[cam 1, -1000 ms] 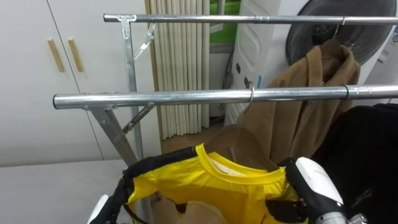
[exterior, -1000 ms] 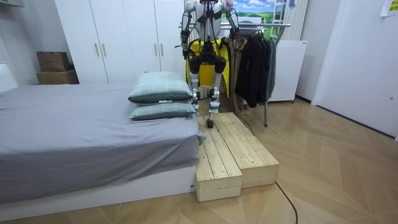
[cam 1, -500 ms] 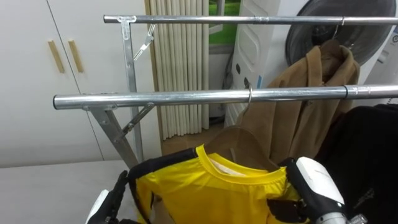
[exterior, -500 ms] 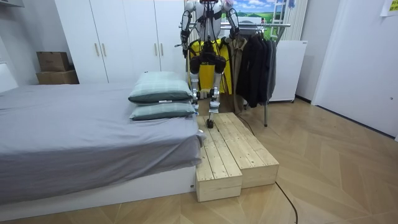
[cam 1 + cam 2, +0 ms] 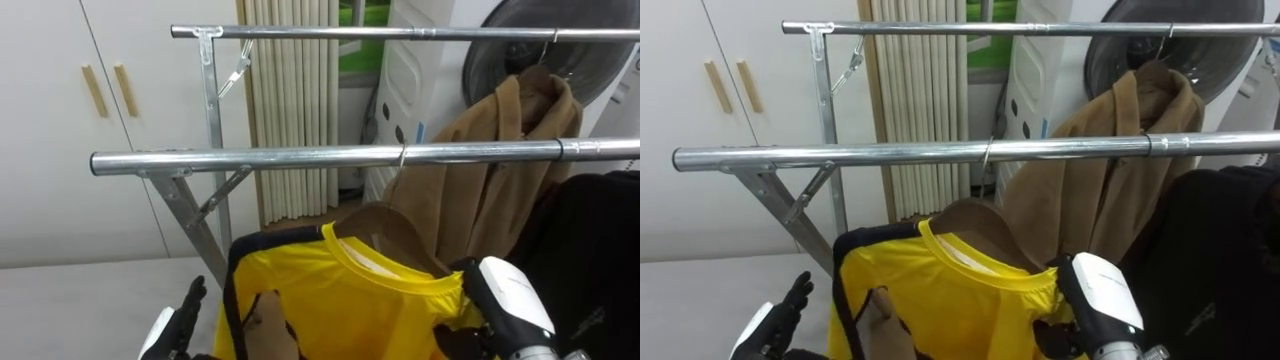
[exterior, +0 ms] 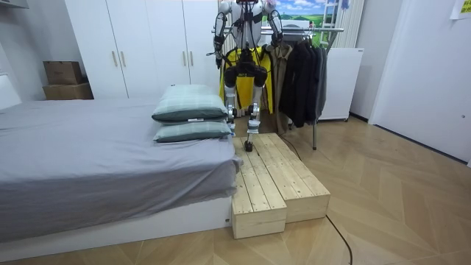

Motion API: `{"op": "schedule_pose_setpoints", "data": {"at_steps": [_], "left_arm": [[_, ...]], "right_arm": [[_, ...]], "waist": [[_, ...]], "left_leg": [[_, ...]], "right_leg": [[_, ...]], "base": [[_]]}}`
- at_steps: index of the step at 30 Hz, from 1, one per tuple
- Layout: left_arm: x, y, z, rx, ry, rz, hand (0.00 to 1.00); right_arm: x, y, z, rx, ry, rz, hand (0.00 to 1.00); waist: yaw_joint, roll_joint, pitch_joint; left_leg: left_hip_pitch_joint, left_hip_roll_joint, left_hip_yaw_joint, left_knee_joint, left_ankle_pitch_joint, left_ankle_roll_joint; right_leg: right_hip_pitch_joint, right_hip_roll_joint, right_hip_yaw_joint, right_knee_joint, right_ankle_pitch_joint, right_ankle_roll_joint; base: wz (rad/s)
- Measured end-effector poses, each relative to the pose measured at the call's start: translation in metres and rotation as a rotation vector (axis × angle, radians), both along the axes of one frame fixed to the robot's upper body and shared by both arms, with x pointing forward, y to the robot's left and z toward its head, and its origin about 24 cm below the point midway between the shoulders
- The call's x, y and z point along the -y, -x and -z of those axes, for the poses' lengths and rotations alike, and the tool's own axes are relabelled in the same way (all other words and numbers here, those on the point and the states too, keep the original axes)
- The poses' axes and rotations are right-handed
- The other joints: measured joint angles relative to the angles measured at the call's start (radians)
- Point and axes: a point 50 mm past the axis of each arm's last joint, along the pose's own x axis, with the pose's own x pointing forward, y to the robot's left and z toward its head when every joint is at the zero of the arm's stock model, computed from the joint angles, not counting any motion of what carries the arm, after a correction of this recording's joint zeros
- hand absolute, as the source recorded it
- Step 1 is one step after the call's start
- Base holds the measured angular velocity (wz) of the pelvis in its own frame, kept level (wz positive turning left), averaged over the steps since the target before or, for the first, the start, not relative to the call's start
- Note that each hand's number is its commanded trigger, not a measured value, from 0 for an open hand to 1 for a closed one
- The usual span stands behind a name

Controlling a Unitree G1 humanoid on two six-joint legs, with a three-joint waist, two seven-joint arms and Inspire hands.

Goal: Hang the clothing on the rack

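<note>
the left hand (image 5: pixel 188 308) hovers open-fingered just beside the yellow shirt (image 5: pixel 340 300), holding nothing. the shirt hangs on a hanger (image 5: pixel 385 222) hooked over the near rail (image 5: pixel 250 158); a pull from the right hand (image 5: pixel 510 295) at its shoulder, whose grip i cannot tell, might drag it askew or unhook it.

Bright, even indoor light, no hard shadows.

- Front silver metal clothes rail (image 5: pixel 300 158): pale glare streak along its top, darker underside. Rear silver metal rail (image 5: pixel 400 33) glints the same way.
- White wardrobe doors (image 5: pixel 50 130): flatly lit, with thin faint shadows beside the handles.
- Bright yellow shirt (image 5: pixel 370 305): lit from above, dim inside the collar.
- Room view: light wooden parquet floor (image 6: pixel 397 191) shows a soft sheen. Grey bed cover (image 6: pixel 96 158) throws soft shade beneath its overhang.
</note>
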Motion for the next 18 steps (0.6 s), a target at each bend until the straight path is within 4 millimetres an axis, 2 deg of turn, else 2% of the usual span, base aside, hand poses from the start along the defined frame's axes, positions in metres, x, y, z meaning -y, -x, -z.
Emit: {"op": "schedule_pose_setpoints", "data": {"at_steps": [18], "left_arm": [[0.0021,0.0011,0.0012,-0.006,0.01,0.007,0.0]], "right_arm": [[-0.0008,0.0,0.0018,-0.013,-0.013,0.006,0.0]], "waist": [[-0.003,-0.002,-0.0016]], "left_leg": [[0.002,-0.001,0.001,0.0,0.0,0.0]], "right_leg": [[0.0,0.0,0.002,0.002,-0.001,0.0]], "base": [[0.0]]}}
